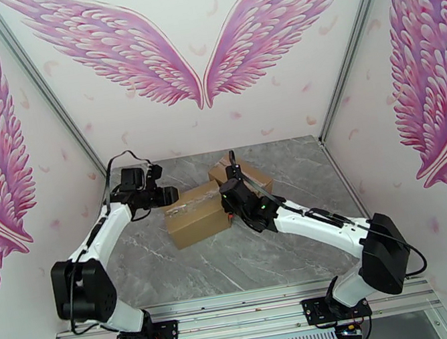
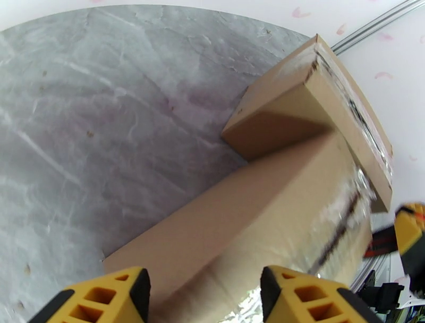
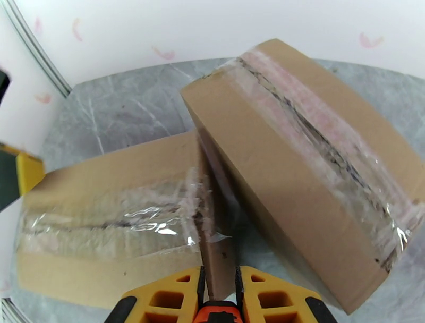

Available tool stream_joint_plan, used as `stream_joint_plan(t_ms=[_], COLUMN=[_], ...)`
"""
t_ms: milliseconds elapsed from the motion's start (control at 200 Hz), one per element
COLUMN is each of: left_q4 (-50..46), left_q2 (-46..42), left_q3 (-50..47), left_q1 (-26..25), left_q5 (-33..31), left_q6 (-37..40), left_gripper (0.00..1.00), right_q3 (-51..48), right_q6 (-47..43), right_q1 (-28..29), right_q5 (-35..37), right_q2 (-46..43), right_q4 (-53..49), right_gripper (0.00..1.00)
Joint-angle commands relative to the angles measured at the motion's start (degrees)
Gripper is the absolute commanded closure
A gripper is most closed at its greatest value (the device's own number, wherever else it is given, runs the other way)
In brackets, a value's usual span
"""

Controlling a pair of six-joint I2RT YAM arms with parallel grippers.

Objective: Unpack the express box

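Nearer box: a long brown cardboard box [image 1: 197, 219] sealed with clear tape lies in the middle of the grey marble-patterned table [image 1: 240, 272] with its flaps closed. I judge it to be the one being worked on.
Farther box: a second brown taped cardboard box [image 1: 260, 176] sits just behind the nearer box's right end. One corner is close against that end (I cannot tell whether they touch).
Left gripper [image 1: 170, 195]: the fingers are spread wide at the nearer box's left end, with the box's corner showing between them. Whether the pads touch cardboard I cannot tell.
Right gripper [image 3: 219, 273]: the fingers are narrow and close together at the box's right end.
Tape seam: a wrinkled glossy tape strip [image 3: 117, 220] runs along the middle of the top, with the dark flap joint beneath it.
Step in hand: probably taking hold of the nearer box by its ends.
Doing it well: get a firm hold on both ends before any move. Keep the grip steady and move both arms together.
Risk: an unbraced box would slide, and the farther box crowds the right end.
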Motion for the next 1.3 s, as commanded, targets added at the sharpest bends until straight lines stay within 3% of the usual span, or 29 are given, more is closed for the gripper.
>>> stream_joint_plan(t_ms=[0, 75, 200, 335, 615, 820, 1029, 1149, 1294], left_q4=[-5.1, -5.5, -6.0, -8.3, -4.3, -10.4, -13.8, -15.8, -16.9], left_q2=[-5.5, -8.4, -13.0, -16.1, -18.2, -20.3, -22.5, -21.2, -17.5], left_q3=[-5.0, -8.3, -13.1, -15.3, -16.1, -10.2, -2.2, 2.6, 3.7], left_q1=[-0.4, -0.5, -1.1, -2.8, -14.1, -16.3, -14.8, -11.5, -2.5], left_q5=[3.0, 5.1, 5.7, 6.6, 7.6, -0.8, -3.7, -5.9, -7.0], left_q6=[-1.6, -3.3, -6.6, -8.4, -13.9, -10.2, -6.4, -4.2, -2.6], left_gripper=[0.41, 0.41, 0.41, 0.41, 0.39, 0.37, 0.37, 0.35, 0.32], right_q3=[4.3, 5.9, 9.5, 16.9, 28.2, 28.3, 22.7, 15.8, 2.2], right_q6=[-2.7, -4.1, -5.9, -6.8, -12.4, -16.7, -14.9, -8.8, 2.2], right_q1=[0.4, 0.2, -0.2, 0.2, 0.3, -0.8, -3.8, -5.5, -7.0], right_q5=[-0.6, -1.5, -9.1, -14.2, -30.0, -20.6, -12.3, -9.5, -7.4], right_q2=[2.7, 4.9, 9.3, 15.0, 23.0, 18.1, 7.8, 0.1, -11.5], right_q4=[3.9, 6.3, 12.8, 13.4, 13.6, 8.4, 8.8, 10.6, 14.3], right_gripper=[1.0, 1.0, 1.0, 1.0, 1.0, 1.0, 1.0, 1.0, 1.0])
